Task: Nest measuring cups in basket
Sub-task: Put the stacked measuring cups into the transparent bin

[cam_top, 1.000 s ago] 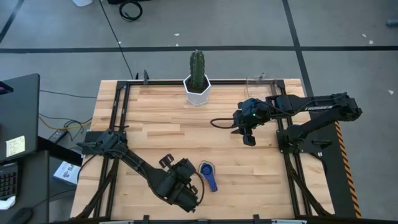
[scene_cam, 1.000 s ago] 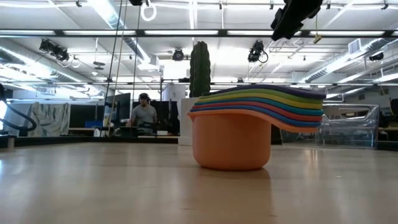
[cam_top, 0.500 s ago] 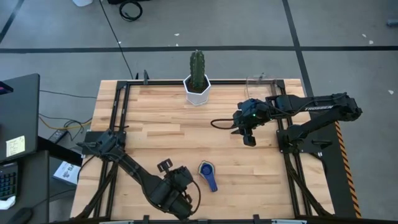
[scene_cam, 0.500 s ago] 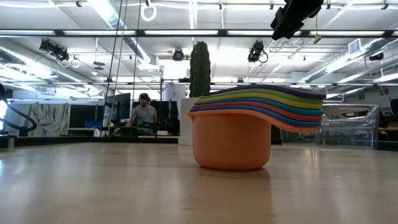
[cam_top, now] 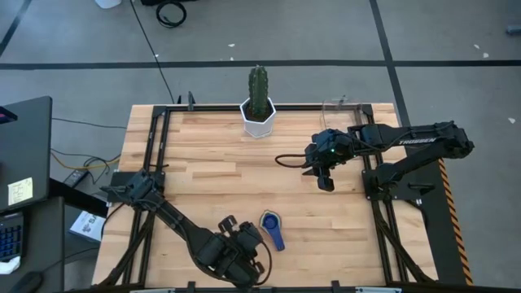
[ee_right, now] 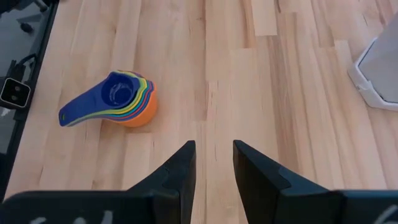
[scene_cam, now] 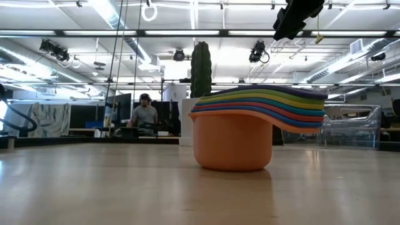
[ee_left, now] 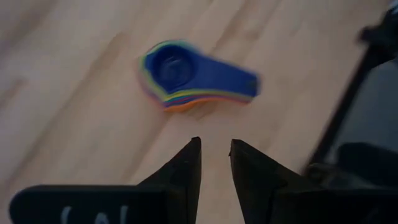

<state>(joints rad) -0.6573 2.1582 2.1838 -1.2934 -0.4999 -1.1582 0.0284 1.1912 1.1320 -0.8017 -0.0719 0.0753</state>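
The measuring cups (cam_top: 273, 226) sit nested in one stack on the table (cam_top: 212, 175), near its front edge, with the blue cup on top and the orange one at the bottom; the clear basket (cam_top: 335, 106) stands well apart from them, at the far right corner of the table. My left gripper (ee_left: 214, 163) is just beside the stack, apart from it, its fingers only narrowly parted and holding nothing. My right gripper (ee_right: 212, 167) hangs over the right part of the table, between basket and stack, also with a narrow gap and empty, and the white pot with the cactus (cam_top: 258, 104) is at the far edge.
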